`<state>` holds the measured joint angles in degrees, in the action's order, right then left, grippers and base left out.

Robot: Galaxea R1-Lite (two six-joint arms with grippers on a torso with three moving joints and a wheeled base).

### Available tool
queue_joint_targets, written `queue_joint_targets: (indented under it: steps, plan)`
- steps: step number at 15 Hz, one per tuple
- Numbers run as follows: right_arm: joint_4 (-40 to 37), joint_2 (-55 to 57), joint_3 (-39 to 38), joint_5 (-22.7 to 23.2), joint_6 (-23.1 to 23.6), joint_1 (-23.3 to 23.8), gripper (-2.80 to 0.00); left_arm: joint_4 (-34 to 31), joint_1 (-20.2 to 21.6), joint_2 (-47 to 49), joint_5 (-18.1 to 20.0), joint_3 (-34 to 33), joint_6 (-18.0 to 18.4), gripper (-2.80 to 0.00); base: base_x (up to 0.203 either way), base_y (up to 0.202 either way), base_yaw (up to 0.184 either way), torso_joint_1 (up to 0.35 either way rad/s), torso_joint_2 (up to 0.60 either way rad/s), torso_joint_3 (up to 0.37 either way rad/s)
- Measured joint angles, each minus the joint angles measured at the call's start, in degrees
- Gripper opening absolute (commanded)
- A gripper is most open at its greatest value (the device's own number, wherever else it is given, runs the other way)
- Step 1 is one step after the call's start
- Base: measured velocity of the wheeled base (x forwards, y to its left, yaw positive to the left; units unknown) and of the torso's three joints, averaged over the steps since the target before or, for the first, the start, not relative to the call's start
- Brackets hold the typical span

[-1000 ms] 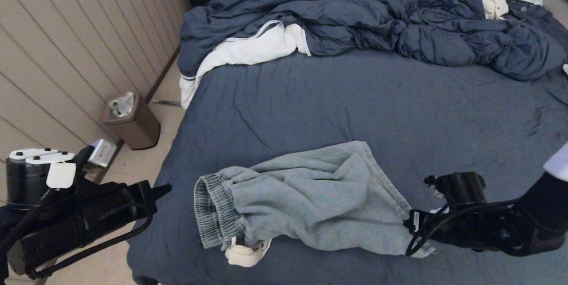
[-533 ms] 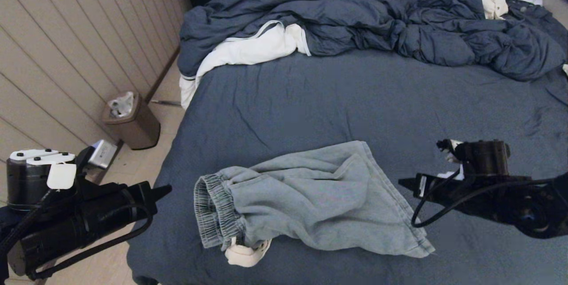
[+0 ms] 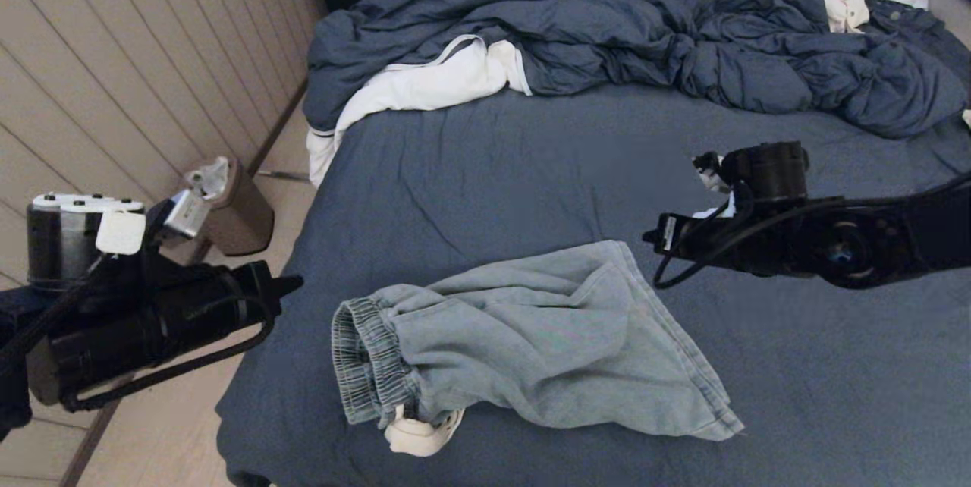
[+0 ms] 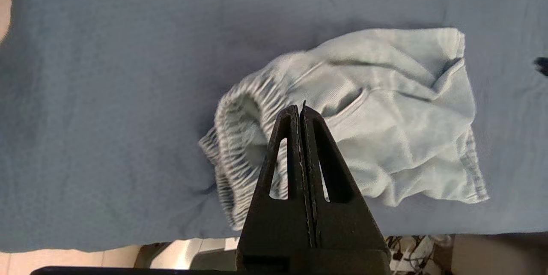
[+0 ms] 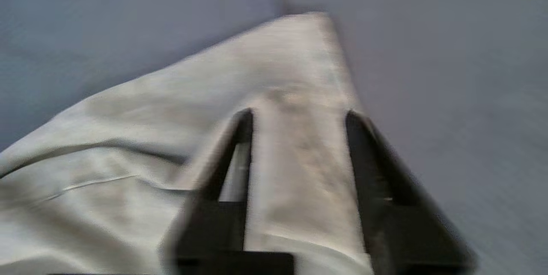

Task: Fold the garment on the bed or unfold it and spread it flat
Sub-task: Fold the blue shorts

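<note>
Wood-panelled wall and a small brown bin [image 3: 227, 208] are flanking the bed [image 3: 531, 168], where a bulky dark blue duvet [image 3: 630, 32] and a white garment [image 3: 425, 85] are lying heaped along the far side. Pale denim shorts [image 3: 523, 339] are lying crumpled near the bed's near edge, waistband toward the robot's left, hem toward its right. Left tool [image 4: 302, 112] is hovering off the bed's left edge with fingers pressed together, while right tool [image 5: 295, 116] is hanging above the sheet beyond the hem with fingers spread, gripping nothing.
</note>
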<state>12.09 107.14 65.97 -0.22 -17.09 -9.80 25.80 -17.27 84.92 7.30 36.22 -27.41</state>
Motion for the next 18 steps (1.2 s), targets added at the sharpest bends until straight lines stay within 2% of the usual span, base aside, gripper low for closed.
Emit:
queue_joint_targets:
  steps: [2,4,7,8,14,18]
  plan:
    - [-4.85,3.15,6.45,0.00,1.01,-1.05,-2.80,-6.35,-0.66,0.75,-0.25,6.68,0.16,-2.80,0.000,0.000,0.000,0.000,0.00,0.000]
    - [-11.62,6.26,14.60,-0.07,1.64,-1.65,-2.80,-9.49,-1.18,2.94,-0.39,10.53,0.11,-2.80,0.000,0.000,0.000,0.000,0.00,0.000]
    - [-23.07,11.31,23.68,-0.61,2.23,-2.16,-2.80,-9.17,-1.51,5.77,-0.33,9.73,-0.20,-2.80,0.000,0.000,0.000,0.000,0.00,0.000]
    - [-24.43,12.40,24.76,-0.68,2.57,-2.19,0.00,-8.48,-1.51,6.32,-0.30,8.78,-0.20,-2.80,0.000,0.000,0.000,0.000,0.00,0.000]
    - [-24.27,15.72,25.48,-0.74,3.48,-3.63,0.00,0.44,-1.66,11.09,-0.36,3.54,0.00,-2.80,0.000,0.000,0.000,0.000,0.00,0.000]
    - [-24.27,17.65,25.83,-0.88,3.18,-4.22,0.00,0.91,-2.08,12.19,-1.00,2.56,0.07,-2.80,0.000,0.000,0.000,0.000,0.00,0.000]
